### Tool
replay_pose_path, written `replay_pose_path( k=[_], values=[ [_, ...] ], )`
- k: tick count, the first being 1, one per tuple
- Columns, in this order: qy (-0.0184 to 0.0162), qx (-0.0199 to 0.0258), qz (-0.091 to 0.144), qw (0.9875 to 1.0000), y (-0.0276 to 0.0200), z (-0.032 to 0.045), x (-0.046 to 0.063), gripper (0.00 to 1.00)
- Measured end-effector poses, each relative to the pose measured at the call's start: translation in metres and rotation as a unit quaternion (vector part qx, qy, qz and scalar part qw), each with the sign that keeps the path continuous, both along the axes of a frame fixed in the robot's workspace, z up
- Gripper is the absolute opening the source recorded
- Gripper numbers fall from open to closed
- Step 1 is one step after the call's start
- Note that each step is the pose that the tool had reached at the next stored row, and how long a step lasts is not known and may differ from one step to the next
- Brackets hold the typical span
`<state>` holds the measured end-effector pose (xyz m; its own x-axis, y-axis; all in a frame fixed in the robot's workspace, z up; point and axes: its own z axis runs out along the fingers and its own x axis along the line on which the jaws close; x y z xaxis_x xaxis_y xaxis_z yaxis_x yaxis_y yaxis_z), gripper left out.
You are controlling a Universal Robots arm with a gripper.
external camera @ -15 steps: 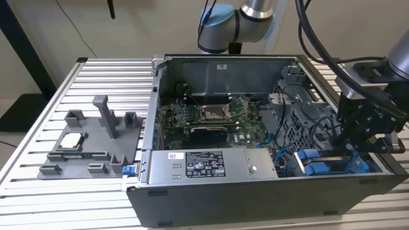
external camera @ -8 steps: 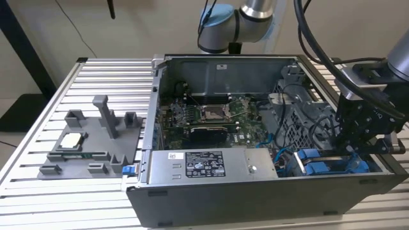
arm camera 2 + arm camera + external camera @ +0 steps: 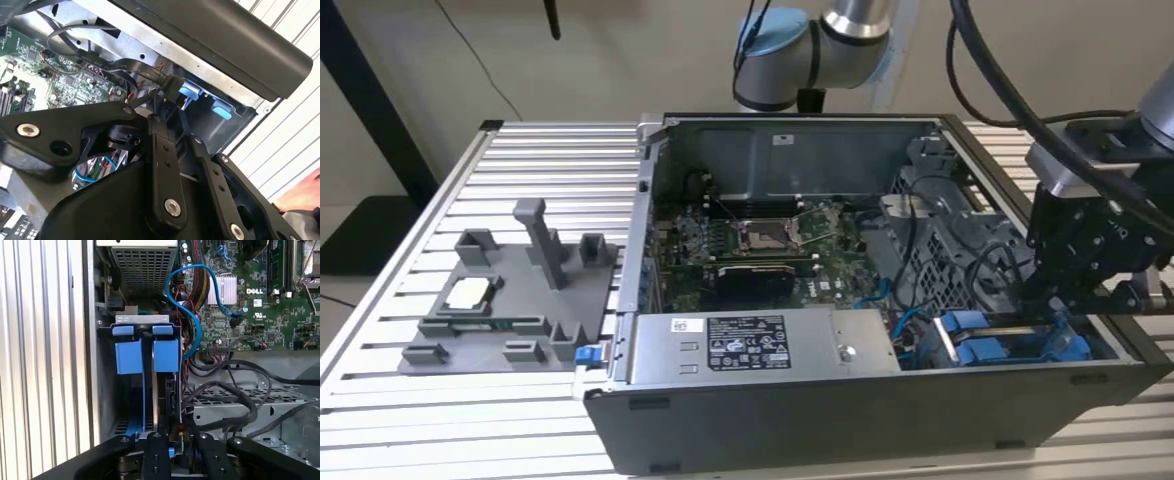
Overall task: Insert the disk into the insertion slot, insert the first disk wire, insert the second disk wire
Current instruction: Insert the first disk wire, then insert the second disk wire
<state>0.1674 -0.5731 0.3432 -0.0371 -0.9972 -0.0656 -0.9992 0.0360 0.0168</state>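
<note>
The disk (image 3: 165, 387) is seen standing on edge in the insertion slot (image 3: 106, 390), set between the bay's grey walls just ahead of the gripper (image 3: 175, 440). Whether the gripper is open or closed cannot be told. A blue cable (image 3: 200, 305) is looped just beyond the disk. Black cables (image 3: 235, 390) are bundled beside the gripper, and the motherboard (image 3: 265, 305) is spread farther off.

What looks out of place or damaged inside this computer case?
Nothing looks damaged or spilled. The disk stands in the insertion slot with the gripper right at it. Black cables lie loose across the perforated cage, untidy but not broken.
</note>
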Motion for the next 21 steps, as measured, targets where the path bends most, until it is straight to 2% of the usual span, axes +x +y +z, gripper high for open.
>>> replay_pose_path(
  k=[7,15,21],
  values=[
    [0.0005,-0.0001,0.000,1.0000,0.0000,0.0170,0.000,0.27],
    [0.0024,-0.0001,0.000,1.0000,0.0000,0.0454,0.000,0.27],
    [0.0024,-0.0001,0.000,1.0000,0.0000,0.0466,0.001,0.27]
  ],
)
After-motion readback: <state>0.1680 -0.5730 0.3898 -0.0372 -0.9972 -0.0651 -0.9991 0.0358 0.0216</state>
